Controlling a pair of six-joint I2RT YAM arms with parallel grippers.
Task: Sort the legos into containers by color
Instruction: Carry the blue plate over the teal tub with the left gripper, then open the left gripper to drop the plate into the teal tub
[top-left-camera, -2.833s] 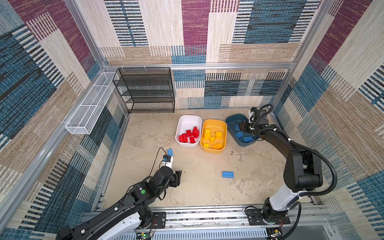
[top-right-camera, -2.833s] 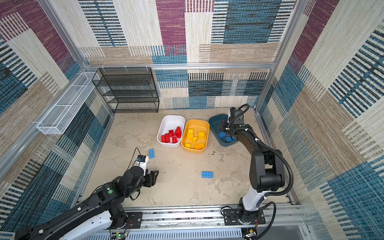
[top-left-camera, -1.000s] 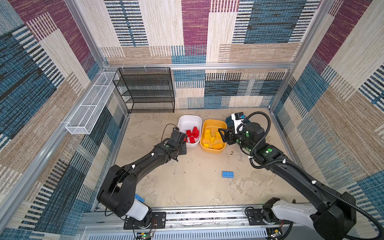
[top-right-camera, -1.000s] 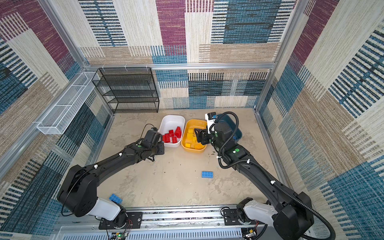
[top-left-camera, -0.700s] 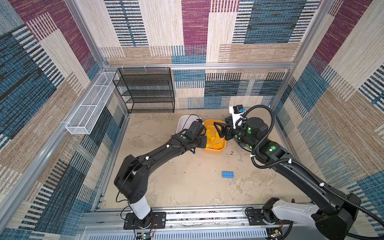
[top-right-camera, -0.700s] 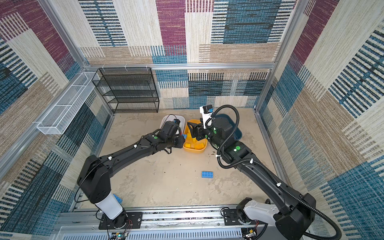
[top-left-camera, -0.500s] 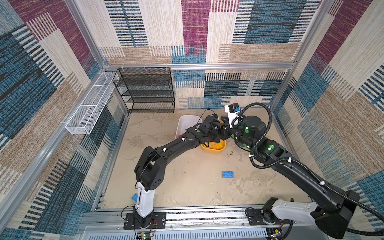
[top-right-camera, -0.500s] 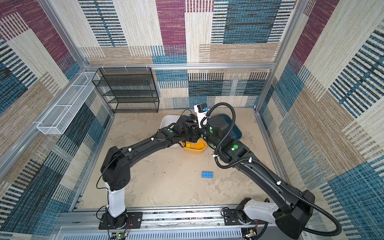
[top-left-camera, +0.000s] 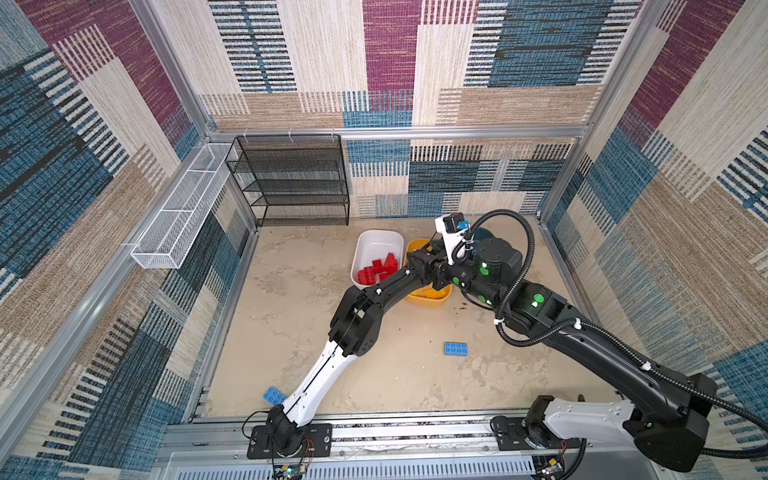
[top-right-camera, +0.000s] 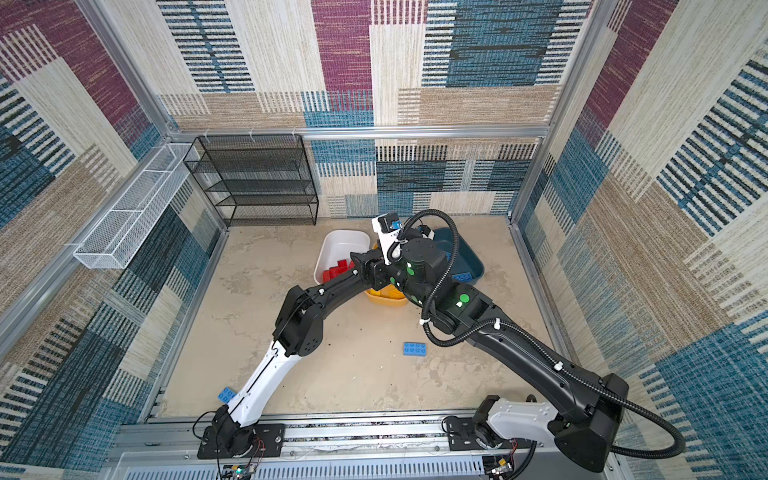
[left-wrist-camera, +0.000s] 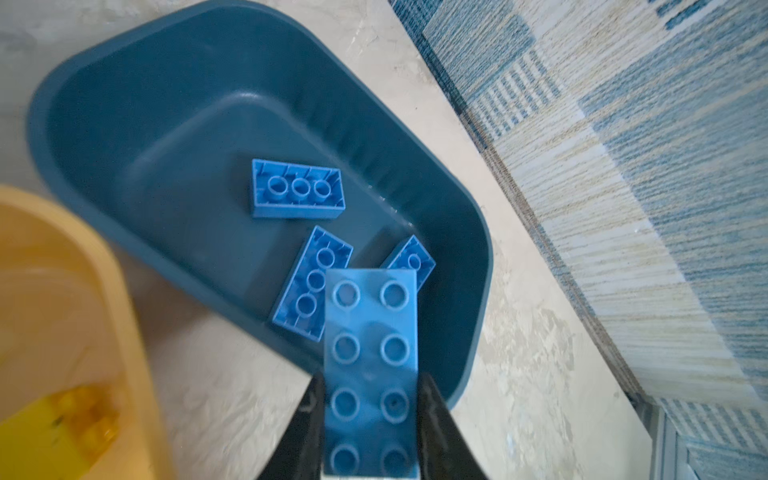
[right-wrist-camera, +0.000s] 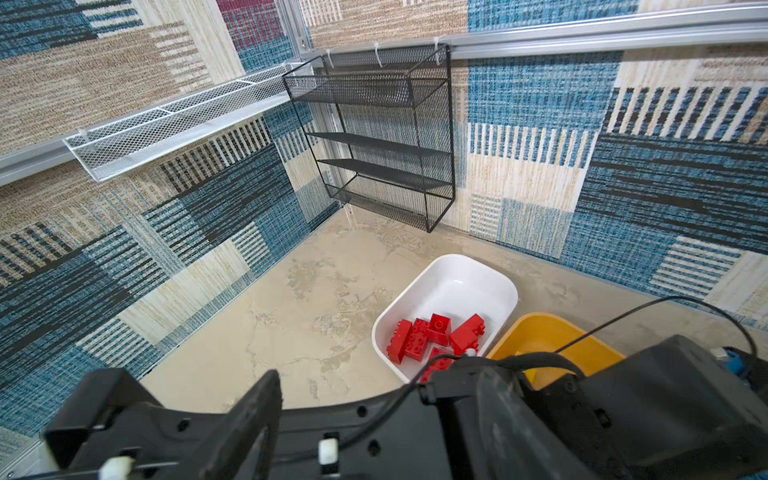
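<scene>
We judge the sort to be nearly finished: the red legos (right-wrist-camera: 432, 334) lie in the white tub (right-wrist-camera: 457, 274), yellow legos (top-left-camera: 433, 293) show in the yellow tub (top-left-camera: 430, 302), and three blue legos (left-wrist-camera: 297, 189) already lie in the teal tub (left-wrist-camera: 166, 104), studs down. In the left wrist view the left gripper (left-wrist-camera: 370, 440) pinches a long blue brick (left-wrist-camera: 370, 345) by its long sides, studs toward the camera, the free end hanging over the teal tub's near rim and above the bricks inside. It looks ready to be let go there. We count two loose pieces left on the floor (top-left-camera: 291, 299), both blue: one (top-left-camera: 456, 348) out in the open in front of the tubs, another (top-left-camera: 272, 395) beside the left arm's base. We see no red or yellow piece outside a tub. The right gripper (top-right-camera: 366, 267) hangs near the white and yellow tubs, above the left arm. We cannot tell how its jaws stand, and we see nothing in them
</scene>
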